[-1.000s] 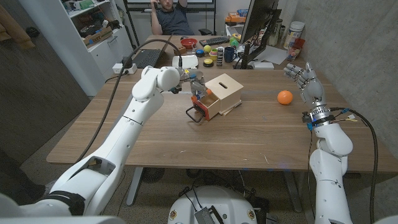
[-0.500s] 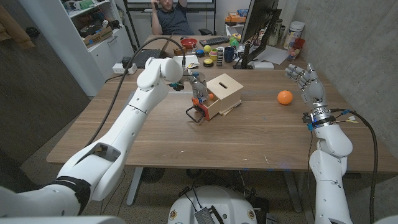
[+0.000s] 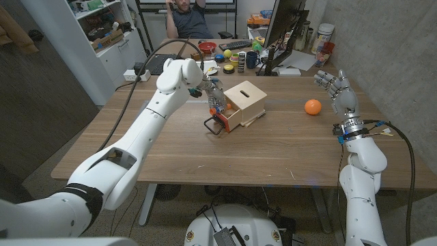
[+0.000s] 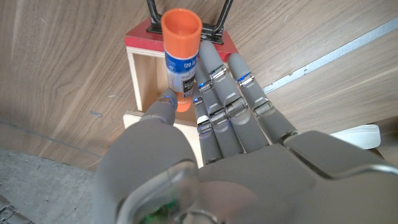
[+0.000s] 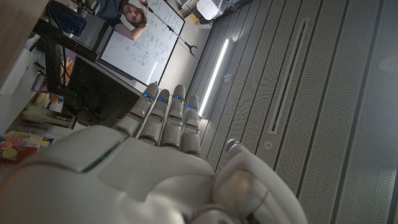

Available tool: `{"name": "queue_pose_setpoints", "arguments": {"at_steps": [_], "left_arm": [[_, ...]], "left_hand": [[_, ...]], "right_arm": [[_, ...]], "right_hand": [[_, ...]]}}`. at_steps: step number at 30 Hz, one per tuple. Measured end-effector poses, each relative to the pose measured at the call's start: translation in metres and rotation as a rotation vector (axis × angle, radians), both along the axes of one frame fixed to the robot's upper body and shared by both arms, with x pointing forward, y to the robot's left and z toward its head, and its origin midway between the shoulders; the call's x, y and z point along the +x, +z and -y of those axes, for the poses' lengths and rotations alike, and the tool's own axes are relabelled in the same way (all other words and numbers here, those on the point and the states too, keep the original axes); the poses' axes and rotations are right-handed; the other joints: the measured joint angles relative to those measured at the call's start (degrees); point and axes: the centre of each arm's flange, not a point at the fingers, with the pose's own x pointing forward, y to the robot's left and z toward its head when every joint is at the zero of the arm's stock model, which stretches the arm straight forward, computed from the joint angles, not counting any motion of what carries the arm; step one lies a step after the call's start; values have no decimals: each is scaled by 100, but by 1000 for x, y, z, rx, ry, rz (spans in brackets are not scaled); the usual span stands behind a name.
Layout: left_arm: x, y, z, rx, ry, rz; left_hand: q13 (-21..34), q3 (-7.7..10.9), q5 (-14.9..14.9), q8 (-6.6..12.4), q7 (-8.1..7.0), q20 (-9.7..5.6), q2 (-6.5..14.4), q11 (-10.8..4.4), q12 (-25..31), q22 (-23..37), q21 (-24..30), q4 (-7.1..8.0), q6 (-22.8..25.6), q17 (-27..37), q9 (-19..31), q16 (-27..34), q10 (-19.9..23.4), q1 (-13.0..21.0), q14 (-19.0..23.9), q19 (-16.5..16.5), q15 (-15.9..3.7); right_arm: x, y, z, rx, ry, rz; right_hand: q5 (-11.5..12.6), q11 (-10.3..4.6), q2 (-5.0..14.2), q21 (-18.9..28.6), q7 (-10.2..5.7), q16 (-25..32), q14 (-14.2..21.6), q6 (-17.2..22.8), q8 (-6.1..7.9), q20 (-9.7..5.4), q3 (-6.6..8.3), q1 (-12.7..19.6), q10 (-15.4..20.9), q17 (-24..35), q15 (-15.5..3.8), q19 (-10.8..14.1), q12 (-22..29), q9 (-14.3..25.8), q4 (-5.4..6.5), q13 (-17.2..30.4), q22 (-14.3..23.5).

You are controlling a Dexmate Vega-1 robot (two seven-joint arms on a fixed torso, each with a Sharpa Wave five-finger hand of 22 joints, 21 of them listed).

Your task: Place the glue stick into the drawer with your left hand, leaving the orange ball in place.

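My left hand [image 3: 214, 96] hangs over the open drawer [image 3: 231, 119] of a small wooden box [image 3: 247, 96] at mid-table. In the left wrist view it pinches the glue stick [image 4: 181, 50], orange cap and blue-white label, between thumb and fingers [image 4: 217, 87]. The stick points down into the drawer [image 4: 135, 74], just behind its red front with the black handle [image 4: 152, 18]. The orange ball [image 3: 313, 107] lies on the table to the right of the box. Beyond the ball my right hand [image 3: 339, 90] is raised, fingers spread and holding nothing.
A monitor [image 3: 281, 27], cups, bowls and small items crowd the far side of the table. A laptop [image 3: 161, 63] and a power strip [image 3: 135, 74] lie at the far left. A person [image 3: 188, 17] sits behind the table.
My left arm has swung its elbow toward the far side, while the hand stays over the drawer with the glue stick. The ball and my right hand have not moved.
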Motion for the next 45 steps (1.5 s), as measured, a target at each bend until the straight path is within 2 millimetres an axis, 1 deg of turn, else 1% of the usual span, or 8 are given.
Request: {"name": "queue_pose_setpoints", "arguments": {"at_steps": [4,7,14,21,24,27,30,45], "left_arm": [[6,5,0,-10,34,-4],[11,7,0,-15,57,-18],[17,9,4,-13,86,-34],[20,10,10,5,101,-38],[20,10,11,8,103,-39],[20,10,11,7,105,-41],[20,10,12,6,106,-41],[11,21,13,5,99,-8]], "left_hand": [[-14,-26,0,-1,0,0,3,-8,-1,0,0,26,0,0,0,0,-8,-28,-12,0,10],[-22,-64,0,-44,0,0,-64,-20,-53,0,0,160,-1,-4,2,-85,-19,-185,-150,0,-12],[-51,-132,45,-66,143,11,-198,-68,-96,0,0,273,-144,-49,-3,-199,-33,-439,-333,-52,-28],[-78,-228,67,-87,336,8,-429,198,-183,-7,-47,362,-409,-128,-11,-366,-425,-646,-741,-134,60],[-94,-264,67,-88,326,8,-490,226,-183,-27,-50,366,-582,-189,-10,-399,-635,-709,-879,-134,119],[-95,-315,67,-89,349,40,-583,86,-184,-27,-90,417,-707,-211,-11,-443,-1051,-802,-1015,-166,196],[-95,-405,102,-89,393,10,-681,140,-184,-26,-112,462,-831,-227,-2,-444,-1238,-900,-1145,-196,266],[-121,-499,138,-88,459,10,-789,219,-184,-26,-152,516,-1082,-311,4,-487,-1465,-1009,-1359,-196,356]], "right_arm": [[-2,-1,0,1,-2,9],[-3,-2,0,2,-3,15],[-5,-4,1,5,-5,25],[-6,-5,2,12,-6,30],[-6,-6,2,14,-5,30],[-5,-7,3,15,-4,28],[-5,-7,3,15,-3,28],[1,-3,0,8,4,24]], "right_hand": [[0,0,0,0,0,0,0,0,0,0,0,0,0,0,0,0,0,0,0,0,0],[0,0,0,0,0,0,22,0,0,-24,0,0,0,0,-22,-24,0,0,0,0,0],[40,0,0,-39,0,0,32,0,0,-31,0,0,0,0,-32,-32,0,0,0,0,0],[40,0,0,-39,0,0,31,0,0,-31,0,0,0,0,-31,-32,0,0,0,0,0],[40,0,0,-59,0,0,31,1,0,-31,-9,0,0,0,-31,-32,0,0,-9,0,0],[40,0,0,-60,0,0,31,0,0,-31,-16,0,0,0,-31,-32,0,0,-16,0,0],[40,0,0,-60,-1,0,54,1,0,-31,-16,0,0,0,-54,-32,0,-1,-16,0,0],[39,-21,0,-83,-1,0,52,1,0,-30,-16,0,21,0,-52,-32,0,-1,-16,0,0]]}}
